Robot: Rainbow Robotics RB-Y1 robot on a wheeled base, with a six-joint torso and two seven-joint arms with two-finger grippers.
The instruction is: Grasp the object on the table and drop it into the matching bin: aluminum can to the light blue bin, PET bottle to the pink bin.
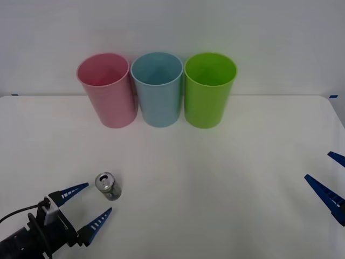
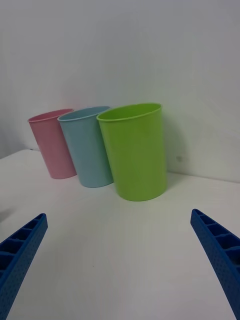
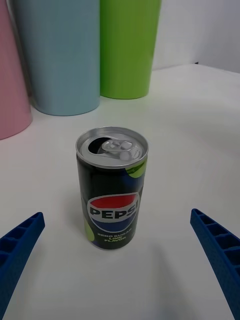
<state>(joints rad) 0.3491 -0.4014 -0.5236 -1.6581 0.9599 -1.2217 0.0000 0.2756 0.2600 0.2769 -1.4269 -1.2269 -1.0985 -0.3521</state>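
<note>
The aluminum can (image 1: 108, 186), silver-topped with a dark body and green label, stands upright on the white table (image 1: 215, 178) at the front left; it is close up in the left wrist view (image 3: 112, 187). My left gripper (image 1: 89, 204) is open, its blue fingers just short of the can and spread wider than it. The pink bin (image 1: 107, 89), light blue bin (image 1: 157, 88) and a lime green bin (image 1: 209, 88) stand in a row at the back. My right gripper (image 1: 326, 179) is open at the right edge, holding nothing.
The three bins touch or nearly touch each other against the white back wall, seen also in the right wrist view as the pink bin (image 2: 51, 145), light blue bin (image 2: 89, 147) and green bin (image 2: 136, 150). Open table lies between can and bins.
</note>
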